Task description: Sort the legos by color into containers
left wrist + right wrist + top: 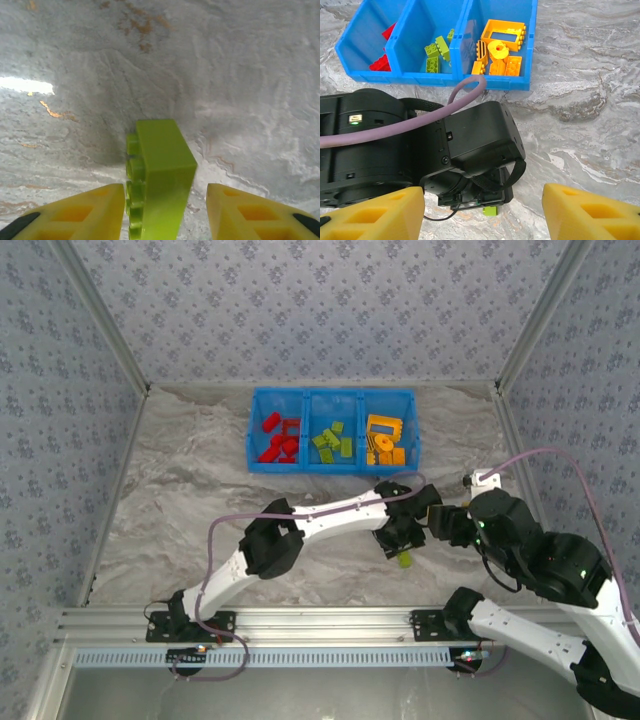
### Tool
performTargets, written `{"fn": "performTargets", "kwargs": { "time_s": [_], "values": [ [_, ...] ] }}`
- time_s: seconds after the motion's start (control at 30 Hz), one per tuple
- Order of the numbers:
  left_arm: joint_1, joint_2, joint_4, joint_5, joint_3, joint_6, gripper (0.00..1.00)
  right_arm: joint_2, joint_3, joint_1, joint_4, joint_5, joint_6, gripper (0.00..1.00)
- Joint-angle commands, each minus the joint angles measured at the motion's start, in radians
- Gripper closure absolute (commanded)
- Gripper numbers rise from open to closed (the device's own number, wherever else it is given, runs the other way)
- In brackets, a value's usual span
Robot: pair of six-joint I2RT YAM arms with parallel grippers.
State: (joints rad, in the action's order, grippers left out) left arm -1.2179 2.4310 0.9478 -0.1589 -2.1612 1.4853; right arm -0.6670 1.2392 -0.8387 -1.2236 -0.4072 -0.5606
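A lime green lego [160,170] stands on edge on the marble table, studs facing left, between the yellow fingers of my left gripper [165,202]. Those fingers are open, with a narrow gap on the left and a wider one on the right. From above, the left gripper [403,543] points down over this brick [405,560]. My right gripper [482,200] is open and empty just right of the left wrist, and the brick [490,211] peeks out beneath that wrist. The blue tray [332,392] of containers holds red legos [280,438], green legos [333,440] and orange legos [384,440].
The left arm's black wrist housing [470,140] and purple cable [410,127] lie directly in front of the right gripper. The tray [470,81] stands beyond it at the back. Patterned walls close in the table on three sides.
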Motion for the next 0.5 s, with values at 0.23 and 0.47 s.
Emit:
{"fn": "performTargets", "kwargs": {
  "time_s": [0.23, 0.47],
  "values": [
    [-0.008, -0.028, 0.045, 0.028, 0.022, -0.026, 0.81, 0.009, -0.015, -0.007, 0.018, 0.005, -0.015, 0.34],
    [0.03, -0.208, 0.04, 0.179, 0.155, -0.064, 0.84, 0.006, -0.025, -0.007, 0.058, 0.049, 0.032, 0.35]
  ]
}}
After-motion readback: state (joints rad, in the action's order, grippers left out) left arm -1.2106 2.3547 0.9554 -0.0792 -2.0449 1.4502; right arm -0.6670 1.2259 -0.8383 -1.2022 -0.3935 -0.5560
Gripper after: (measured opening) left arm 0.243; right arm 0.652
